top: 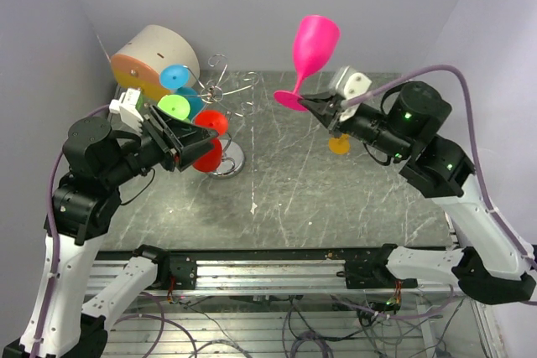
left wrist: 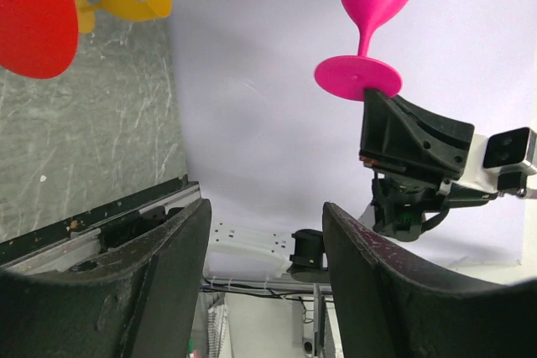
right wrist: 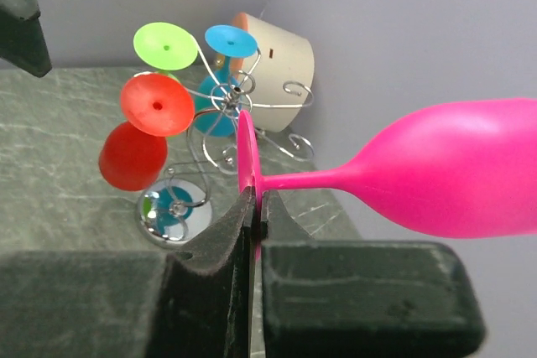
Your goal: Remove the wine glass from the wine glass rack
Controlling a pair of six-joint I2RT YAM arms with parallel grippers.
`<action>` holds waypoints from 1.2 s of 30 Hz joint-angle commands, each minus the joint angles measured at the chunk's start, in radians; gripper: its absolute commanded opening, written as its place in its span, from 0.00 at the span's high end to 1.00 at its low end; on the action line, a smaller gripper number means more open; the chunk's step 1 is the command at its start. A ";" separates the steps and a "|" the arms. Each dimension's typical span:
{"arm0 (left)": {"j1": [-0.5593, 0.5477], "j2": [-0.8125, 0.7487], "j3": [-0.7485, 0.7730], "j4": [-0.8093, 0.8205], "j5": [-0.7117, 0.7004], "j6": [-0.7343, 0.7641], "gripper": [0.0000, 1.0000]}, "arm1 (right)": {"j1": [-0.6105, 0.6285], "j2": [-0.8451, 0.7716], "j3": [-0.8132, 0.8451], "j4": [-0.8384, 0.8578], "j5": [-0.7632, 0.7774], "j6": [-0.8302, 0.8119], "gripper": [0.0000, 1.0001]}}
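My right jaws are pinched on the foot rim of the pink wine glass [top: 316, 44], which I see upright above the tabletop [top: 336, 199], well apart from the wine glass rack [right wrist: 168, 207]. My left jaws are partly open beside the rack.

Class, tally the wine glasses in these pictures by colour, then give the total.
pink wine glass: 1
red wine glass: 1
green wine glass: 1
blue wine glass: 1
orange wine glass: 1
Total: 5
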 commanded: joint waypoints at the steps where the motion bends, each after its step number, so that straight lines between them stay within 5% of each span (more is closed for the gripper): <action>1: -0.003 0.010 0.050 -0.008 0.049 -0.004 0.34 | 0.103 0.034 0.007 0.083 0.079 -0.179 1.00; 16: -0.004 -0.046 0.005 -0.025 0.026 -0.080 0.36 | 0.770 0.144 -0.143 0.324 0.688 -0.583 1.00; 28: -0.004 -0.157 0.013 -0.183 -0.025 -0.112 0.36 | 0.806 0.079 -0.341 0.606 0.783 -0.746 1.00; 36: -0.003 -0.171 -0.042 -0.129 0.003 -0.184 0.36 | 0.847 0.095 -0.408 0.728 0.795 -0.834 1.00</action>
